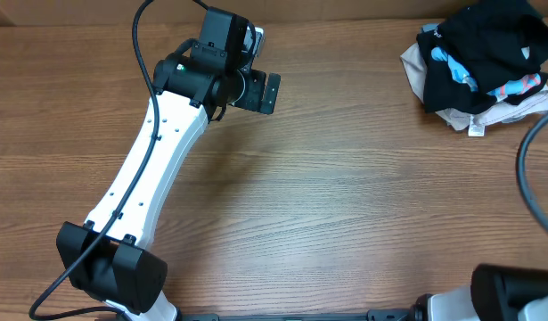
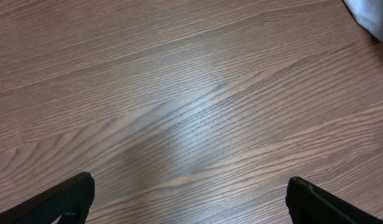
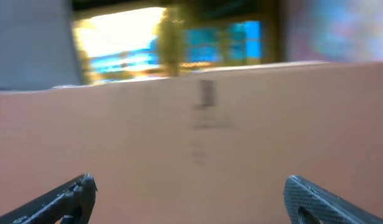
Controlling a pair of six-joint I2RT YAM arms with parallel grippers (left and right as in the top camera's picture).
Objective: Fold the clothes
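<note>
Shirt (image 1: 492, 40): black, crumpled on top of the pile (image 1: 452, 89). Not spread out, so folding is not begun. A light-blue tee (image 1: 521, 86) pokes out from under it. A pale garment (image 1: 452, 116) lies at the bottom of the pile.

Left gripper (image 1: 266, 92): well to the left of the pile, over bare table (image 1: 345, 196). Jaws spread wide and holding nothing; in the left wrist view only wood shows between the fingers. A pale scrap of cloth (image 2: 372, 15) sits in that view's top right corner, so the camera faces toward the pile. Judgement: the open jaws suit an approach to pull the shirt out.

Right gripper (image 3: 190, 183): jaws wide apart and empty. Its view is blurred and aimed level at a plain pinkish board (image 3: 241, 155), not at the pile. Judgement: parked or in transit, no part in the work yet.

Surface: wood grain, flat, with a soft glare patch. There is ample bare room left of and below the pile to lay the shirt flat. A cable (image 1: 526, 178) loops just below the pile and could catch cloth.

Room: blurred bright shapes above the board; nothing legible.
</note>
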